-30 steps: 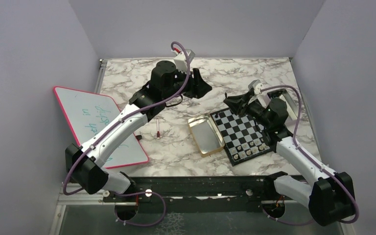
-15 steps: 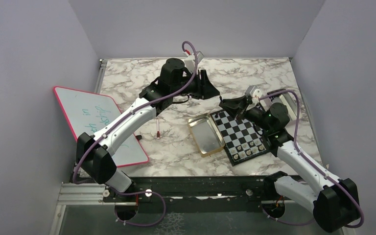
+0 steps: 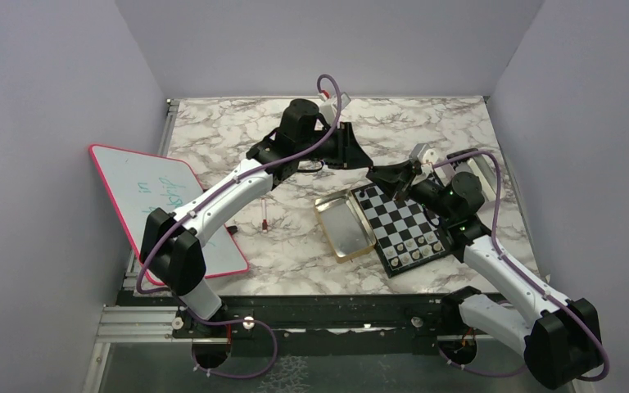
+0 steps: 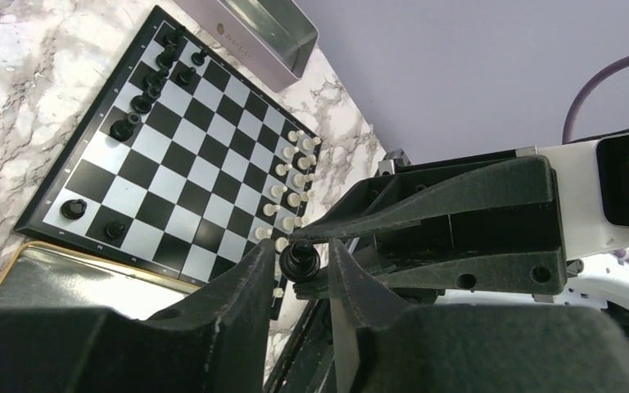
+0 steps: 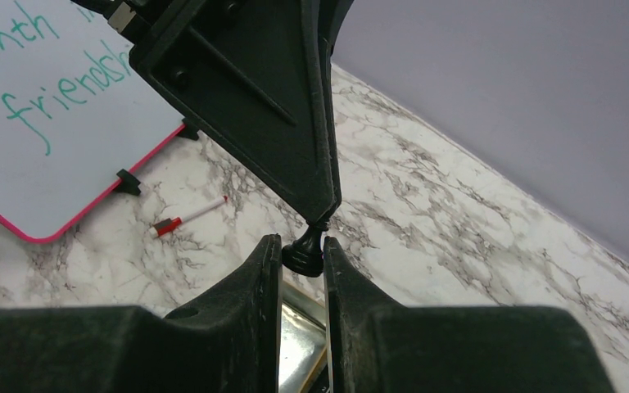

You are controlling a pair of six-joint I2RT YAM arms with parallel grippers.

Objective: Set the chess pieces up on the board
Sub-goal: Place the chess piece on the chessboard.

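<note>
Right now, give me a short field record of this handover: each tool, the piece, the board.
right tool: shut on a black piece, held off the table
left tool: open, fingers flanking that piece, slim gaps either side
board: pale pieces lined along one edge, black pieces partly placed at the opposite edge
gold tin: beside the board
</note>
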